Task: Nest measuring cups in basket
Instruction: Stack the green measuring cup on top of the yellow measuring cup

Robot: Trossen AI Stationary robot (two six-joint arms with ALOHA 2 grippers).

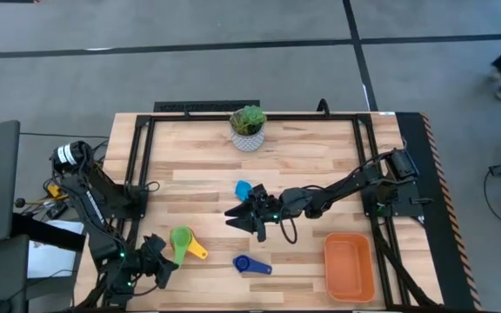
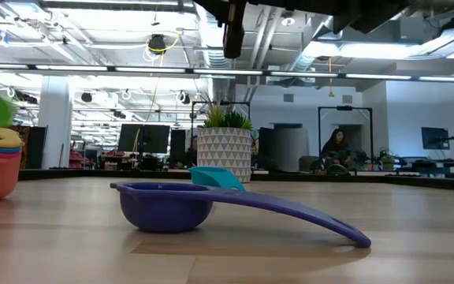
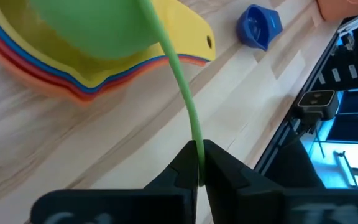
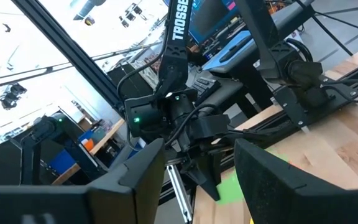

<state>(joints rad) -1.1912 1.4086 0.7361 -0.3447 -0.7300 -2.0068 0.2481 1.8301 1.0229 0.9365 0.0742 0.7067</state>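
My left fingers (image 3: 199, 163) are pinched shut on the thin handle of the green cup (image 1: 181, 238), at the near left corner of the worktop (image 1: 198, 174). The green cup sits on top of a stack (image 3: 73, 74): yellow under it, then blue, red and orange rims showing in layers. So I judge the nesting partly done, five cups together, though the stack stands on bare wood and not in the basket (image 1: 350, 265).

A little to the right, in the near middle, the dark blue cup (image 1: 250, 265) lies alone, upright, handle flat on the wood. Near the right front corner the basket holds nothing that I can see.

Farther in, around the middle of the worktop, my right fingers (image 1: 249, 219) hang above the wood, parted about halfway and holding nothing. The light blue cup (image 1: 243, 189) lies just beyond them, apart from them.

At the far edge stands the plant pot (image 1: 248, 130), which is not my business.

Left to do, as I judge it: add the dark blue and light blue cups to the stack and get the whole stack into the basket. I can find only seven cups in all.
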